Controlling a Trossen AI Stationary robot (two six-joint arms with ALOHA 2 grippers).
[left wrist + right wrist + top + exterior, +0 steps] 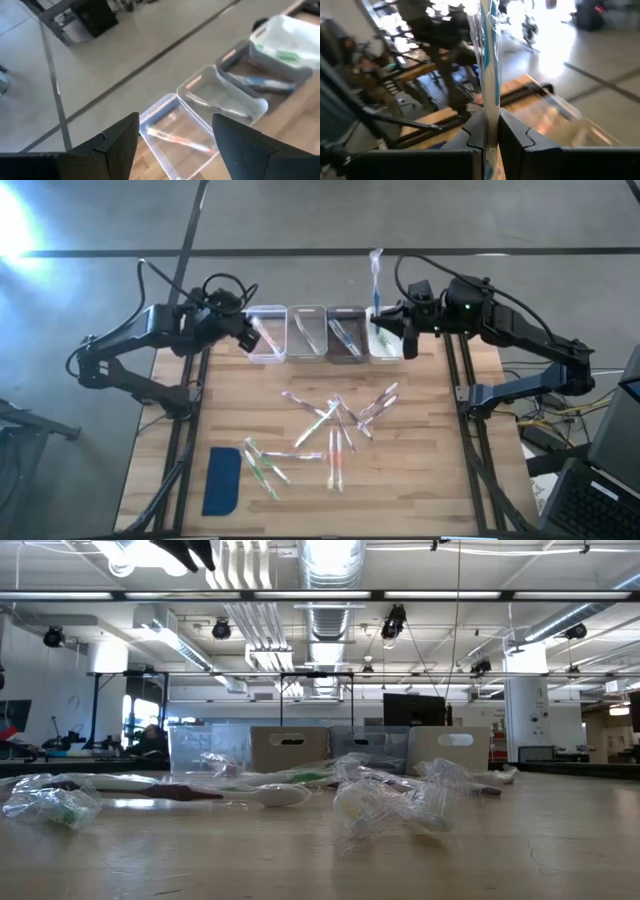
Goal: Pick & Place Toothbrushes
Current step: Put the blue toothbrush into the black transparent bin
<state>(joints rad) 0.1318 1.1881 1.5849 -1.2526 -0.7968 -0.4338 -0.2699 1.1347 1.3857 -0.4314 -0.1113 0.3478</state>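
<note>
High view: right gripper [383,323] clamps toothbrush [376,275] above bins [306,333]; left gripper [250,335] spread.

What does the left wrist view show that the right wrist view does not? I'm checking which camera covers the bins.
Only the left wrist view shows the open left gripper over the first bin, where a pink-tipped toothbrush lies, with three more bins in a row beyond it. Only the right wrist view shows the right gripper shut on a wrapped teal toothbrush that stands up from its fingers. Both show the wooden table and grey floor beyond.
</note>
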